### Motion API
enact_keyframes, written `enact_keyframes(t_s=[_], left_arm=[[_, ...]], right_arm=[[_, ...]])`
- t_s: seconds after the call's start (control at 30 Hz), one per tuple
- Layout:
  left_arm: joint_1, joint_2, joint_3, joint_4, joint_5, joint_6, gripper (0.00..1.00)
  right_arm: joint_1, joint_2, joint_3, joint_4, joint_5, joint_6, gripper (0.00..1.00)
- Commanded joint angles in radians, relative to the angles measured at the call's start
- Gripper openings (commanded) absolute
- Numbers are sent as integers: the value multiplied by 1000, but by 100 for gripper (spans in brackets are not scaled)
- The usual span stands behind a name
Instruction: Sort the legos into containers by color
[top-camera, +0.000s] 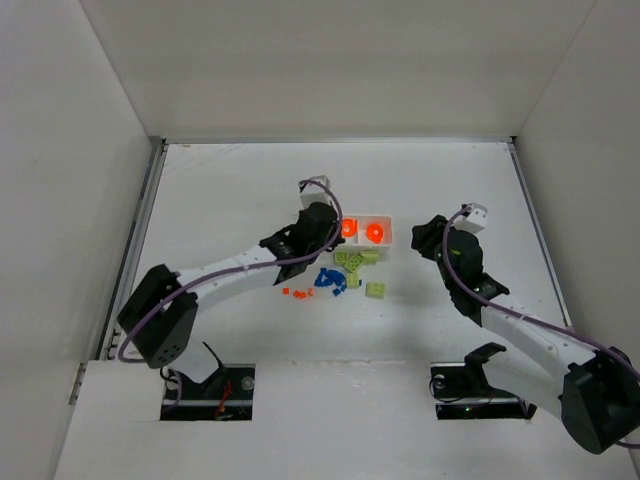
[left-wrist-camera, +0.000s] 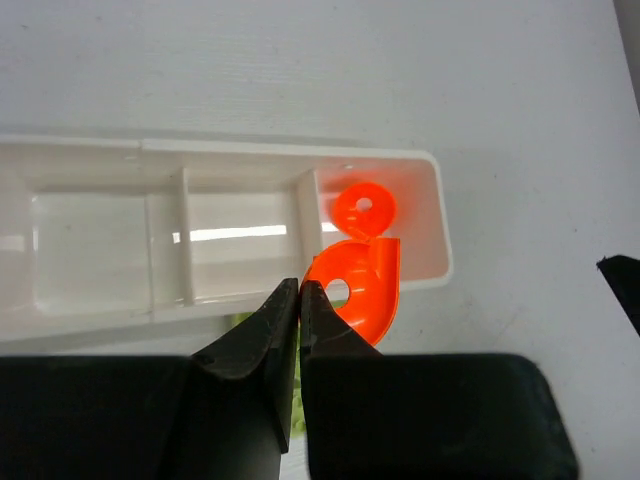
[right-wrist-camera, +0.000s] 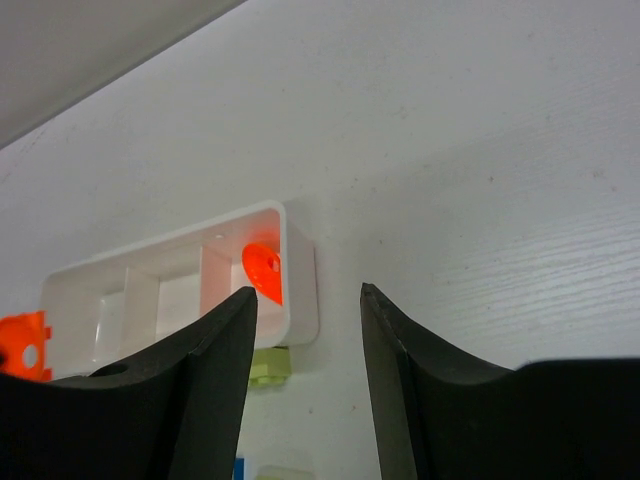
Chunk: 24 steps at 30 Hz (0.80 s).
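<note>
The white three-compartment tray lies mid-table, its left part hidden under my left arm. In the left wrist view the tray has one orange-red piece in its right compartment; the other two compartments look empty. My left gripper is shut on a second orange-red piece with a hole, held over the tray's near rim. My right gripper is open and empty, just right of the tray's end. Loose green, blue and orange legos lie in front of the tray.
White walls enclose the table on three sides. Another green lego lies apart at the front right of the pile. A green brick sits against the tray's near side.
</note>
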<state>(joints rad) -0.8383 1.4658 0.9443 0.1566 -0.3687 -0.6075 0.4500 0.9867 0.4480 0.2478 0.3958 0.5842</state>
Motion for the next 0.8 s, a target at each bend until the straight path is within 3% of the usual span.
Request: enact_keyframes(t_s=[0.0,0.1,0.3,0.53,0.6,0.77], left_arm=[[8,134,158,110,91,32,1],[5,264,272,103,102,37,2],[-18,370,372,89,108,51,8],[-21,358,364,64,97,74,32],[-23,312,321,64,76,92,31],[-37,128,113,43,-36,127,25]], right_arm=[[-17,-34,-9,47,11,22,52],[-17,-29,-9,44,9,23,52],[-17,-42,-11,44,6,23,52],[-10,-22,-5,44,5,22,52],[-10,-16,0,44,5,19,49],[54,32,38,44,-41,-1,25]])
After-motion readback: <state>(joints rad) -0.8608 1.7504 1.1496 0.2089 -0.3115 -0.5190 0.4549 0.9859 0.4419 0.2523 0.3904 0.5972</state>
